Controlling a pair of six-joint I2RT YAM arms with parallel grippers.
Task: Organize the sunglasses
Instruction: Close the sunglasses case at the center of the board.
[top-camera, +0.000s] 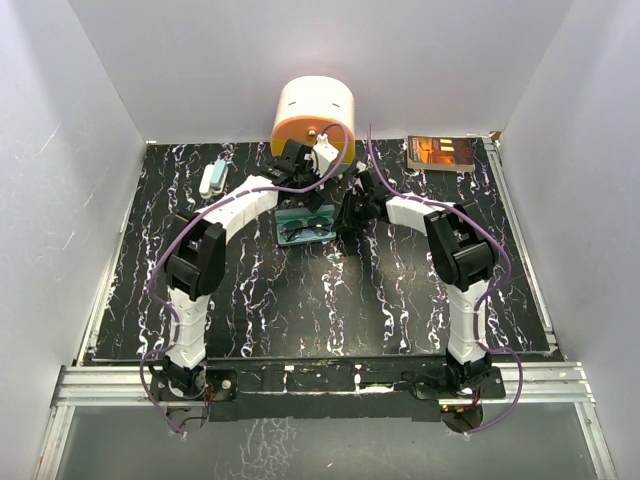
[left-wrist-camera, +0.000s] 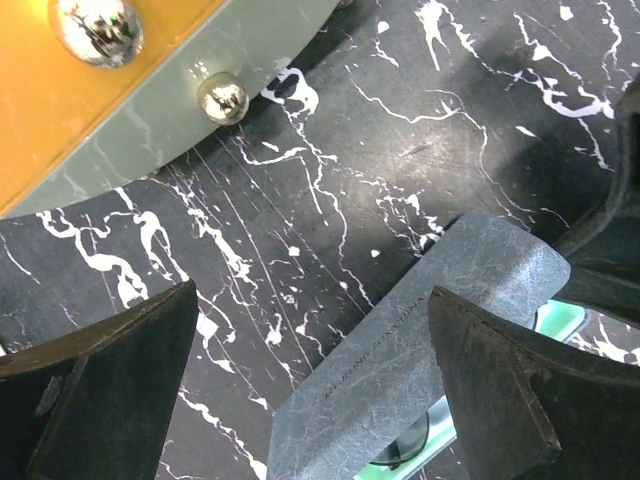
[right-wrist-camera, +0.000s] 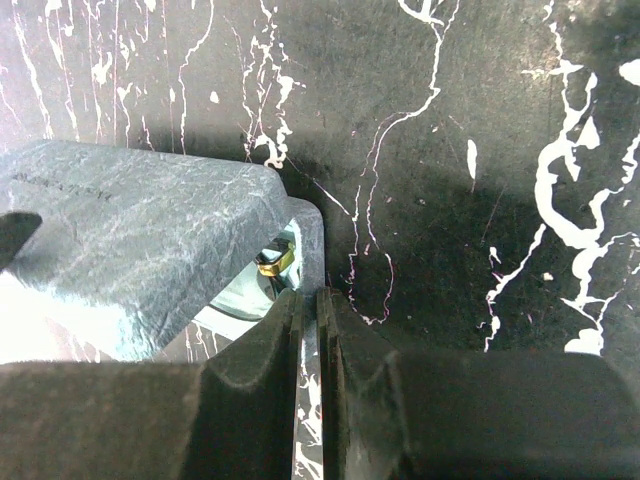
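Note:
The grey-blue case (top-camera: 306, 226) lies open at mid table, teal lining up, with the sunglasses (top-camera: 303, 230) inside it. My right gripper (top-camera: 346, 216) is at the case's right end; in the right wrist view it (right-wrist-camera: 310, 296) is shut on the thin end wall of the case (right-wrist-camera: 312, 240), beside the raised grey lid (right-wrist-camera: 130, 225) and a gold hinge of the sunglasses (right-wrist-camera: 272, 260). My left gripper (top-camera: 297, 168) is open and empty just behind the case. In the left wrist view it (left-wrist-camera: 312, 300) hovers over the lid (left-wrist-camera: 430, 330), and a dark lens (left-wrist-camera: 405, 447) shows under it.
A white and orange round container (top-camera: 315, 118) stands at the back, close behind the left gripper, and shows in the left wrist view (left-wrist-camera: 90, 110). A dark book-like box (top-camera: 440, 152) lies at back right. A small white and pale teal object (top-camera: 212, 178) lies at back left.

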